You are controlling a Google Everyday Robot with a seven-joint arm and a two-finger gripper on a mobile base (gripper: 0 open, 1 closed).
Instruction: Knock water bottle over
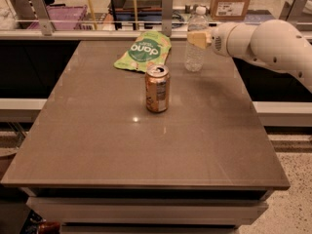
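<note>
Camera view: water bottle [194, 57] upright, upper right of frame. Gripper [197, 38] against its upper part, reaching from the right; open or closed, cannot tell.

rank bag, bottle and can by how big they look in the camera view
Bag and bottle: about alike, bag wider, bottle taller.
Then can, though nearest.
Jaws are at the bottle's upper part.

Water bottle [194, 58] clear, ribbed, white cap. Soda can [157, 89] orange-copper, silvery top. Snack bag [144, 51] lime green, white lettering. Table [146, 150] grey-brown (faint grid lines). Gripper [197, 38] cream-tan, at bottle's upper part. Arm [273, 43] white.
</note>
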